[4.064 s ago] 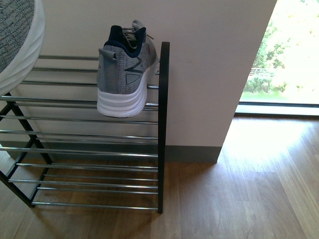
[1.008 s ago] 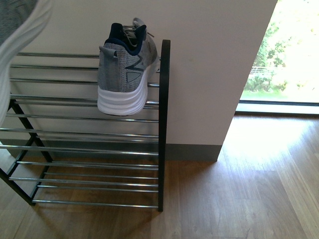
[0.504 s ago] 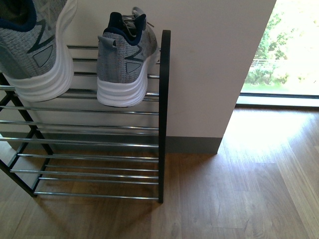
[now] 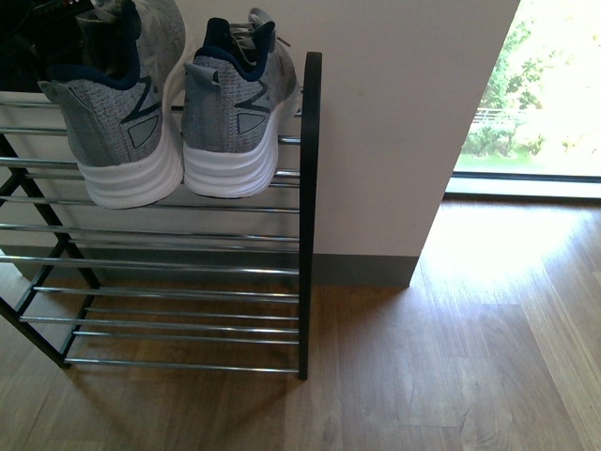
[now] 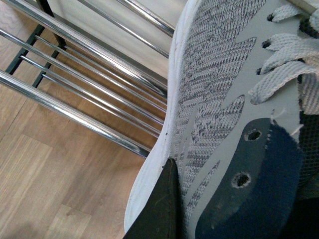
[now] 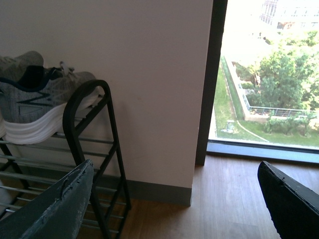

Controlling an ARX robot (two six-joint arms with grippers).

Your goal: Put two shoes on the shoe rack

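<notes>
On my front feed both shoes stood on the top shelf of the shoe rack (image 4: 308,216), heels toward the camera and toes toward the wall (image 4: 394,122). The end shoe (image 4: 239,117) sat just beside the rack's black right-hand post, its thick white sole resting on the chrome rods. The held shoe (image 4: 122,113) stood right next to it on the left. Their soles looked to be touching, though I could not be sure of it. This shoe's sole also lay on the rods, and it leaned a little.

The left gripper (image 4: 52,42) showed only as a dark mass over the held shoe's navy collar. The left wrist feed was mostly filled by that shoe's grey knit side, laces and eyelets. One dark finger (image 5: 162,209) pressed against the shoe where the upper meets the sole. The other finger was hidden, so I read the jaws as clamped on the shoe from that contact alone. Past the sole I saw the rack's lower rods and the wooden floor (image 5: 45,164).

On the right wrist feed the right gripper (image 6: 174,172) hung well clear of the rack, its jaws wide apart with nothing between them. The end shoe showed there behind the rounded top of the post, and a bright window (image 6: 269,74) lay beyond the wall's edge.
</notes>
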